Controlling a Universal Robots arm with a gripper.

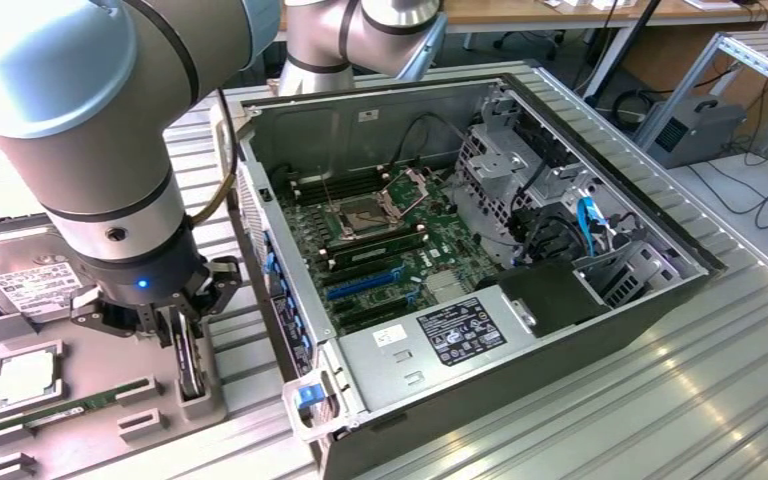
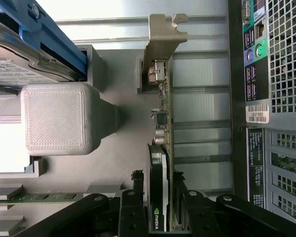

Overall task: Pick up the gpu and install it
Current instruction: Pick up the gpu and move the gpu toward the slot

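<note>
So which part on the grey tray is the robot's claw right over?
The gpu, the dark card standing on edge inside the open gripper. The hard drive, square chip and green memory stick sit farther off.

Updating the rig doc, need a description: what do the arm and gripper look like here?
The silver-grey cylindrical robot arm has smooth tube segments with dark bands at the joints. A tan cable runs beside it. The black metal gripper sits under a black collar with a small blue light. Its fingers are black bar linkages with rounded ends and pivot pins.
</note>
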